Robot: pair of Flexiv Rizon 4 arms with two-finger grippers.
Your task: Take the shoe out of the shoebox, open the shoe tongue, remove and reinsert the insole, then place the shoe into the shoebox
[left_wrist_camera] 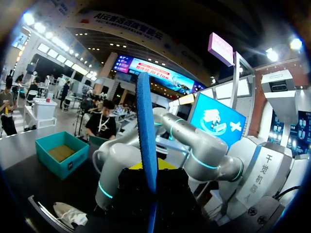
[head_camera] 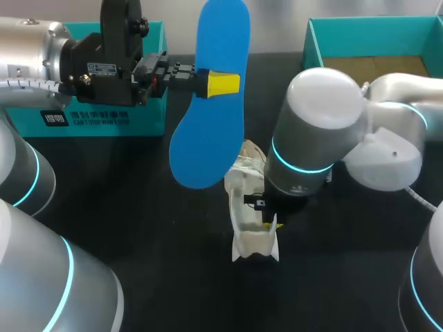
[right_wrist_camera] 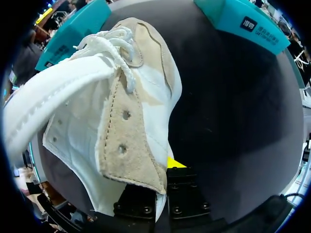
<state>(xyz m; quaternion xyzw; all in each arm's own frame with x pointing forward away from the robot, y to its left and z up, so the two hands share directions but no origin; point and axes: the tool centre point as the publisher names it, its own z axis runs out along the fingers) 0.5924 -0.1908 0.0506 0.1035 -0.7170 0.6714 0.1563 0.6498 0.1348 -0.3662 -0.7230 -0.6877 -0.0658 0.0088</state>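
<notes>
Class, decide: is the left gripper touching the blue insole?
Touching. The head view shows the left gripper clamped on the blue insole, its yellow tip flat against it.

shoe (head_camera: 252, 245) on table (head_camera: 152, 221) centre | insole (head_camera: 208, 97) raised behind-left of it | left box (head_camera: 104, 121), right box (head_camera: 315, 45) at rear

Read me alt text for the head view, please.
The left arm holds a blue insole in its jaws above the black table. Beside it, the right arm grips a white shoe on the table, with teal boxes at the far corners.
</notes>
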